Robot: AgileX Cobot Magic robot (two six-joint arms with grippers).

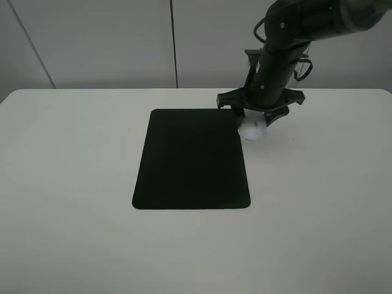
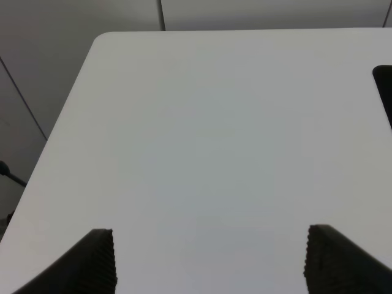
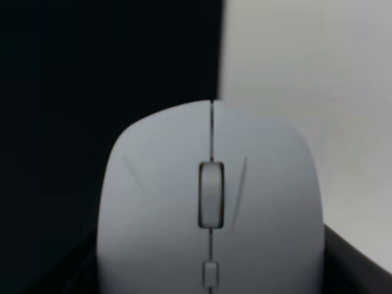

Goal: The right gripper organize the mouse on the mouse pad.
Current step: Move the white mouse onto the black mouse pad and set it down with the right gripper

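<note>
The white mouse (image 1: 253, 131) is at the far right edge of the black mouse pad (image 1: 191, 160), just beside its far right corner. My right gripper (image 1: 255, 120) holds the mouse from above, and its dark fingers press against both sides of it. In the right wrist view the mouse (image 3: 211, 202) fills the frame with its grey scroll wheel in the middle. It straddles the border between the pad (image 3: 92, 61) and the white table (image 3: 306, 73). It is lifted off the table. My left gripper (image 2: 208, 269) is open and empty over bare table.
The white table (image 1: 73, 184) spreads around the pad, with its far edge against a grey wall. A sliver of the pad (image 2: 386, 92) shows in the left wrist view. The left arm does not show in the exterior high view.
</note>
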